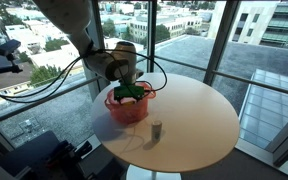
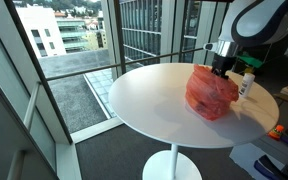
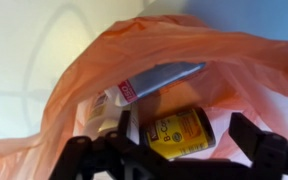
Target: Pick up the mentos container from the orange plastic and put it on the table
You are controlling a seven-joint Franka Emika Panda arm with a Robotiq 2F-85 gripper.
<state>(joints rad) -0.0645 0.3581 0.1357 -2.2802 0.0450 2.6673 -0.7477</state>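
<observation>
The orange plastic (image 1: 127,108) stands on the round beige table (image 1: 199,115) and shows in both exterior views (image 2: 210,92). My gripper (image 1: 130,88) reaches down into its mouth. In the wrist view the open fingers (image 3: 186,138) straddle a dark bottle with a yellow label (image 3: 179,132) lying inside the orange plastic (image 3: 234,70). A grey-blue tube with a red-and-white end (image 3: 149,82) lies beside it. No teal-blue mentos container shows clearly. The green (image 1: 134,92) piece at the rim is part of my gripper.
A small upright grey cylinder (image 1: 156,131) stands on the table near the orange plastic. The table top (image 2: 154,95) ends in a round edge. Tall windows surround the table.
</observation>
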